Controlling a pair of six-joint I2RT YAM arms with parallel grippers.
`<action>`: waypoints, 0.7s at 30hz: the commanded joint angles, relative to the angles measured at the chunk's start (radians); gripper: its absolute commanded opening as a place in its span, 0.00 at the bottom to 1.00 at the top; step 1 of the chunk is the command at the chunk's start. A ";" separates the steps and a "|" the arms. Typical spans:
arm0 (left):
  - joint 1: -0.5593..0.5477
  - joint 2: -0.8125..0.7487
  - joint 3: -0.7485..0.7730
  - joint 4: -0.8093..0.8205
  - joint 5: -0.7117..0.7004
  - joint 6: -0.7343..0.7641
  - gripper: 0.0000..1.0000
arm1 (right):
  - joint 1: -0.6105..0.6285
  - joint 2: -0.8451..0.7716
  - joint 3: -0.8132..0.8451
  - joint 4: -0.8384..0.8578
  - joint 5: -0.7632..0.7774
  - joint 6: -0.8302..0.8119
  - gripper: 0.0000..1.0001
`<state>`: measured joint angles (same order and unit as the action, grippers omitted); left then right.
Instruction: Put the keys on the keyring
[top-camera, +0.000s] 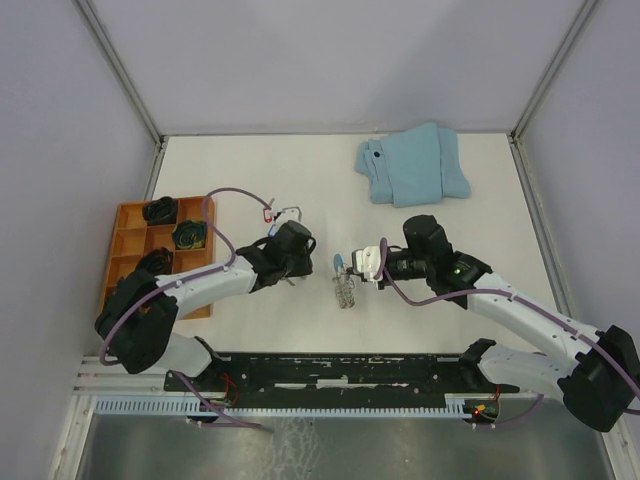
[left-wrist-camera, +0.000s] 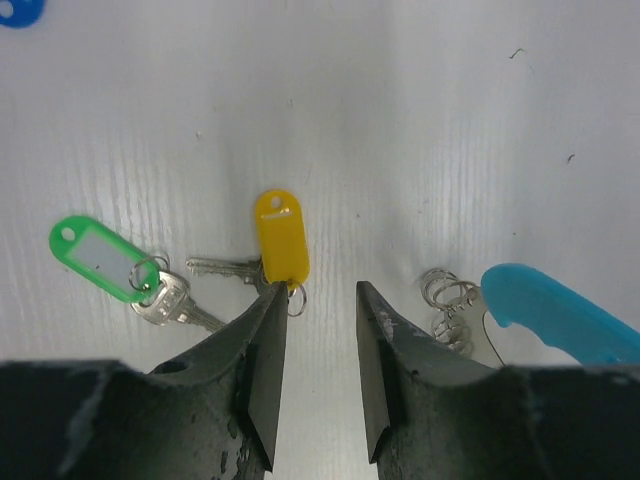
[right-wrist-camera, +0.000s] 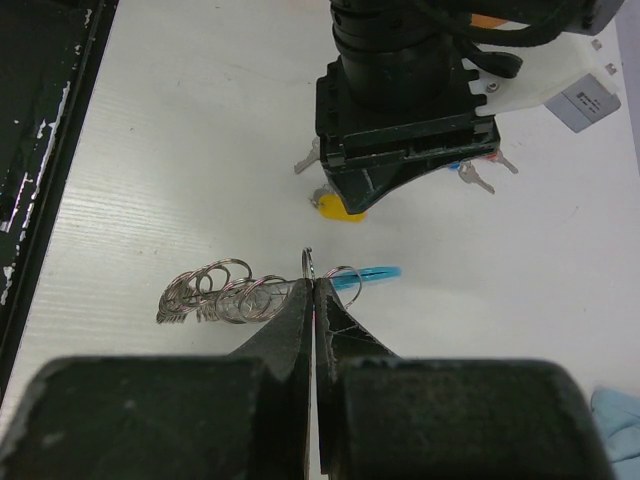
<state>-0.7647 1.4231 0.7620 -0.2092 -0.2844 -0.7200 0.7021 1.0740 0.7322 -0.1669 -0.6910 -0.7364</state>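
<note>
My left gripper (left-wrist-camera: 320, 298) hangs open over the table with nothing between its fingers. Its left fingertip (left-wrist-camera: 270, 300) hovers over the lower edge of a yellow-tagged key (left-wrist-camera: 280, 240). A green-tagged key (left-wrist-camera: 95, 258) lies further left. The keyring (right-wrist-camera: 225, 295), a bunch of small wire rings with a bright blue curved section (right-wrist-camera: 372, 272), lies just right of the left gripper. My right gripper (right-wrist-camera: 313, 285) is shut on the keyring at the join between rings and blue part. From above, the keyring (top-camera: 345, 288) lies between the left gripper (top-camera: 292, 262) and right gripper (top-camera: 352, 272).
An orange compartment tray (top-camera: 128, 245) with dark items stands at the left. A folded light-blue cloth (top-camera: 415, 165) lies at the back right. A red-tagged key (top-camera: 268, 212) rests behind the left gripper. A black rail (top-camera: 330, 375) runs along the near edge.
</note>
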 joint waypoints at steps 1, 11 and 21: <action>0.016 0.048 0.085 -0.035 0.049 0.138 0.41 | -0.003 -0.022 0.010 0.027 0.000 -0.014 0.01; 0.060 0.211 0.186 0.015 0.143 0.202 0.39 | -0.002 -0.026 0.009 0.025 -0.001 -0.014 0.01; 0.141 0.295 0.149 0.074 0.246 0.145 0.32 | -0.003 -0.027 0.009 0.023 0.000 -0.014 0.01</action>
<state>-0.6552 1.7039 0.9207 -0.1722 -0.0750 -0.5617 0.7021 1.0740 0.7322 -0.1673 -0.6903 -0.7391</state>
